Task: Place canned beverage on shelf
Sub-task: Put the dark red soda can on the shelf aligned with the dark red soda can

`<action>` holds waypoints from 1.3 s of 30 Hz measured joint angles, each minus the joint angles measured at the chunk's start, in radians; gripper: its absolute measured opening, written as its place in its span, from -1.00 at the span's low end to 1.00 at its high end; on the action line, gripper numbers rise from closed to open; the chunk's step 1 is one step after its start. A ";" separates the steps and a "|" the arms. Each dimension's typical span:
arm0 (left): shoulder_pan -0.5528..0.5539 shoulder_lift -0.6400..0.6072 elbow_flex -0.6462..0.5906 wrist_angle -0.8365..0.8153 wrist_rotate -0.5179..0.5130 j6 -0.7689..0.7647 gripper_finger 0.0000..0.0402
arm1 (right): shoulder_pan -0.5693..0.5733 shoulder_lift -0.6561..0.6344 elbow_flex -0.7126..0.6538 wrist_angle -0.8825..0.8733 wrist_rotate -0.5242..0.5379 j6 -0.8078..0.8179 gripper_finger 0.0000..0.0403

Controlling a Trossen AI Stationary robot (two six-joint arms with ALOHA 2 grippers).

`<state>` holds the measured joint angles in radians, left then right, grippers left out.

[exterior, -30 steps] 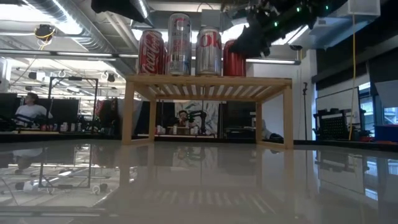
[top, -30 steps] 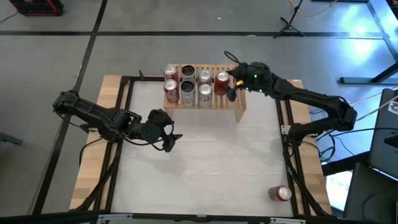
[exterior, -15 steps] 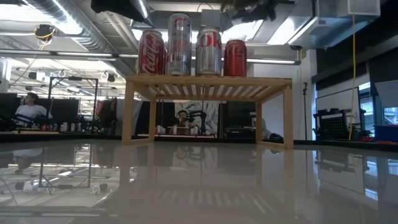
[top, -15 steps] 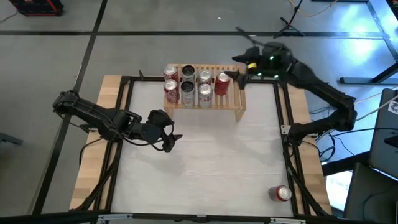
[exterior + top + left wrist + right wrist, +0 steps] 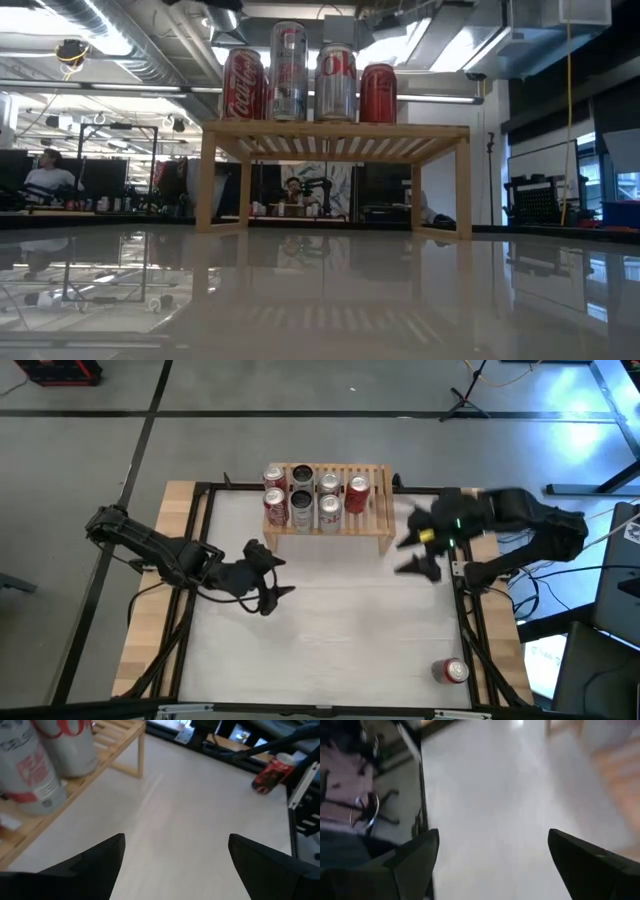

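Shelf (image 5: 378, 520) just beside empty, spread right claw (image 5: 415, 553).

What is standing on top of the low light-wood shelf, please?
The low light-wood shelf carries upright red and silver cans, seven seen from above; the low view shows four in front, hiding the others. Its right end is bare slats.

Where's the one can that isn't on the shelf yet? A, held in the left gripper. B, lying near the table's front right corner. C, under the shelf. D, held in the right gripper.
B: the red can lies alone near the table's front right corner, far from the shelf, and both grippers are open and hold nothing.
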<state>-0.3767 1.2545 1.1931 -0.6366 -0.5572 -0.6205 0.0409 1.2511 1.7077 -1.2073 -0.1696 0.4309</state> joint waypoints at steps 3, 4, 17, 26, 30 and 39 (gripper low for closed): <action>-0.013 0.012 0.000 0.047 -0.006 0.024 0.75 | 0.168 0.007 0.000 -0.077 0.092 0.154 0.79; -0.018 0.018 0.000 0.068 -0.005 0.029 0.75 | 0.221 0.009 0.000 -0.103 0.117 0.204 0.79; -0.101 0.166 0.000 0.419 -0.002 -0.039 0.75 | 0.783 0.040 -0.158 -0.223 0.225 0.709 0.79; -0.163 0.300 0.011 0.585 0.001 -0.157 0.75 | 1.062 0.041 -0.376 -0.085 0.202 1.144 0.79; -0.183 0.353 0.082 0.577 -0.014 -0.162 0.75 | 1.092 0.059 -0.459 -0.043 0.188 1.246 0.79; -0.183 0.398 0.134 0.545 -0.001 -0.188 0.75 | 1.092 0.137 -0.506 -0.016 0.111 1.283 0.79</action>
<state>-0.5598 1.6524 1.3270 -0.0917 -0.5579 -0.8083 1.1324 1.3882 1.2018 -1.2233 -0.0589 1.7138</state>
